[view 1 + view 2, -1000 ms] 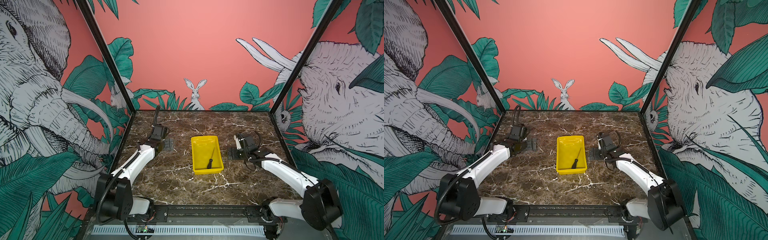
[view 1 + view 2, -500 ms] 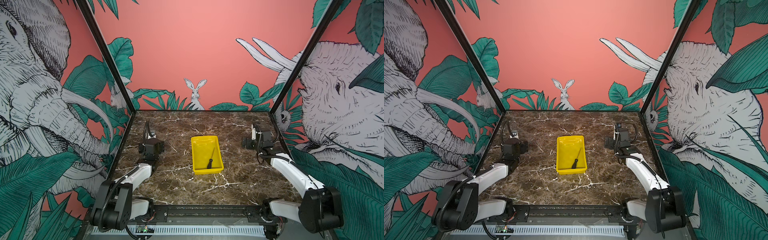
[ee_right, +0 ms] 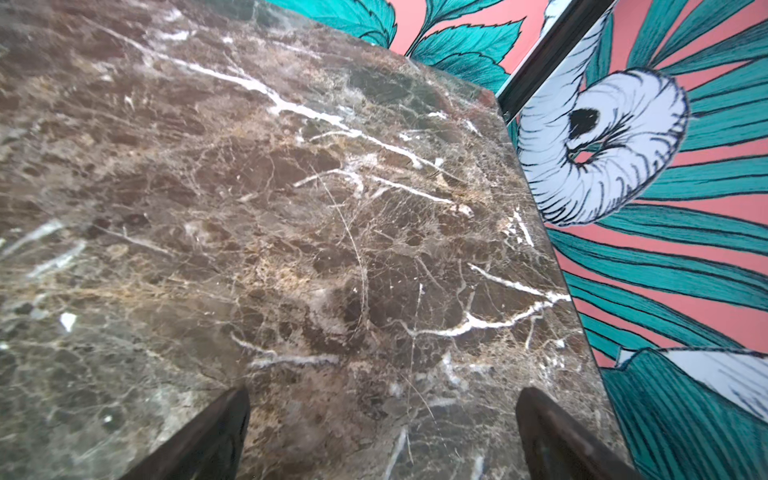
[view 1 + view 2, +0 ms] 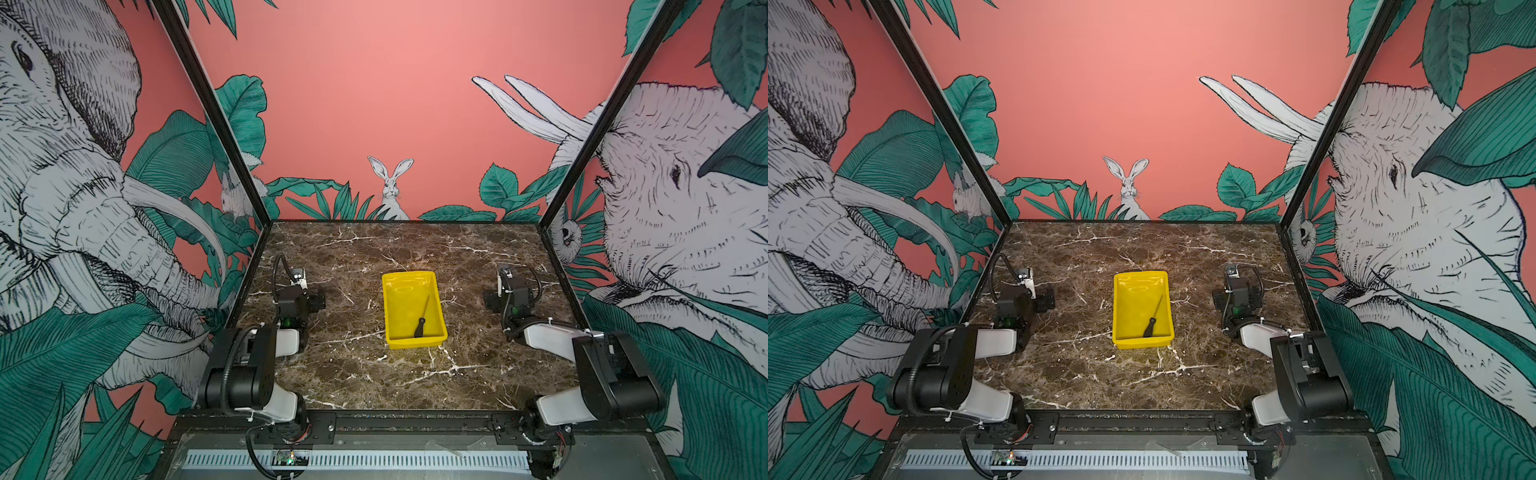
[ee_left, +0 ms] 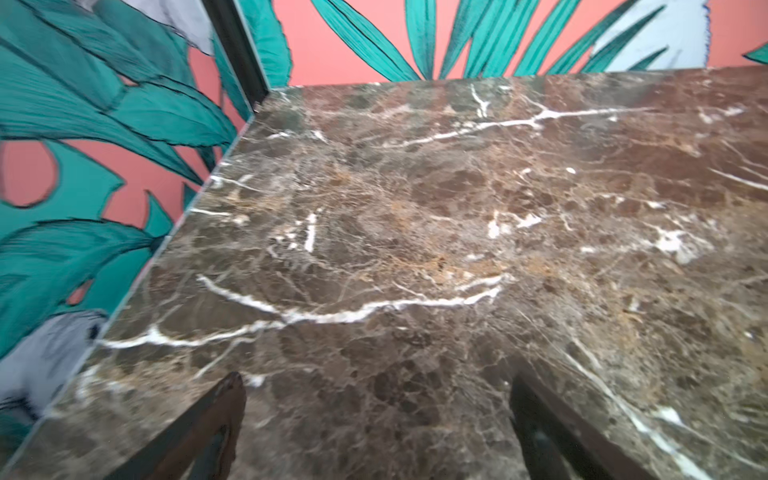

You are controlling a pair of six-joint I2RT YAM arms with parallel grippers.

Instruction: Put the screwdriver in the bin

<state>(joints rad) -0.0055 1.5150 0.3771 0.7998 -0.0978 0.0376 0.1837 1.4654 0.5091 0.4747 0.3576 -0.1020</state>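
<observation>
Now both arms (image 4: 286,340) have folded back (screwdriver (image 4: 423,314) stays in bin (image 4: 390,307)).

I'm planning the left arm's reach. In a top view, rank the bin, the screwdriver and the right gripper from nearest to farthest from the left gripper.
1. bin: in the middle, its left wall facing the left gripper.
2. screwdriver: lying inside the bin, toward its right side.
3. right gripper: beyond the bin, on the right.

Coral walls (image 4: 374,83) painted with elephants (image 4: 83,208), leaves (image 4: 245,112) and a rabbit (image 4: 390,187) enclose a brown marble tabletop (image 4: 374,374).
</observation>
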